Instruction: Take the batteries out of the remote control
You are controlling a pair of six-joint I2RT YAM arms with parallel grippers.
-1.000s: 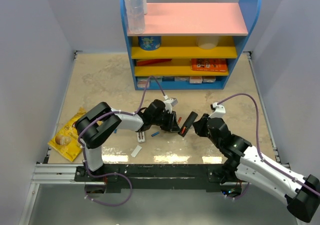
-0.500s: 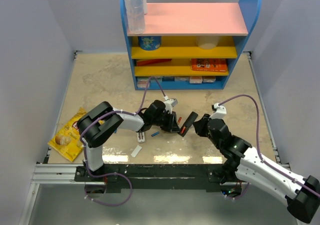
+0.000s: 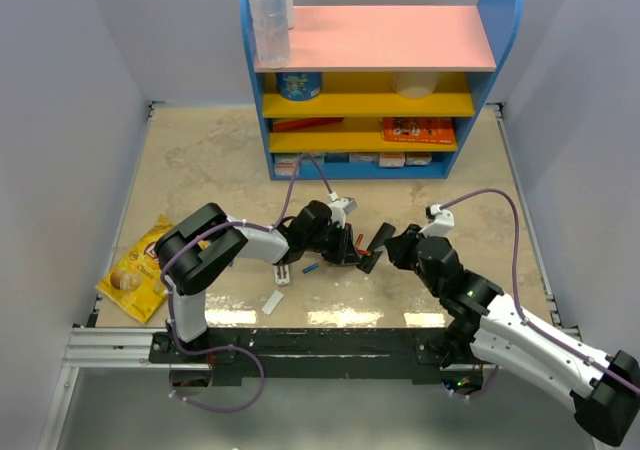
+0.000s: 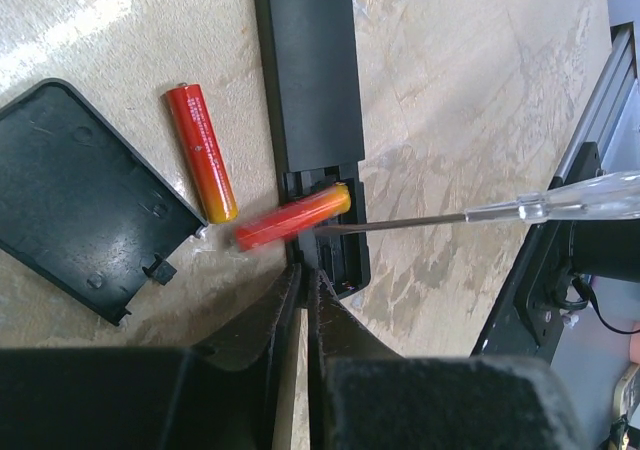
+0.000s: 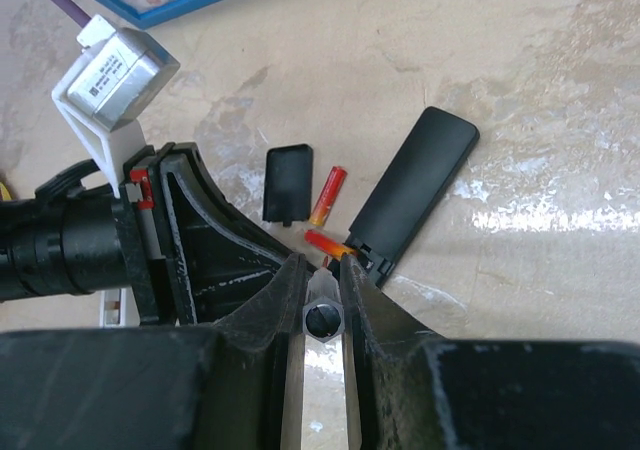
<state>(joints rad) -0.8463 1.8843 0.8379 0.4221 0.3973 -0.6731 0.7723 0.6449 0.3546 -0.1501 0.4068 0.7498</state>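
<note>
Black remote (image 4: 305, 70), back side up on a marbled table (image 4: 450, 120), running from centre up to twelve o'clock in the left wrist view, with the open battery bay at its near end. Half out of that bay, a red and orange raised battery (image 4: 293, 218), tipped toward nine o'clock, orange end lodged in the bay. At ten o'clock of the bay, apart from the remote, a second loose battery (image 4: 203, 153) flat on the table. Farther toward nine o'clock, the detached black cover (image 4: 85, 205).

From three o'clock, a thin screwdriver (image 4: 480, 213) with a clear handle, tip just beside the raised battery. Pinched on that handle, the right gripper (image 5: 322, 270), fingers clamped either side. At six o'clock, right at the bay's end, the left gripper (image 4: 305, 273), fingers nearly pressed together, only a sliver of gap, nothing seen between them. Cannot tell whether touching the remote.

Judged risks:
- Too sharp a lever, and likely to flick the raised battery out and send it rolling across the table, perhaps into the loose battery or against the cover.
- With nothing seen pinning the remote, likely to slide or twist under the tip's push.
- Also possible: slipping off the round cell and jabbing the bay wall, or knocking the left fingers crowded close to the tip.
</note>
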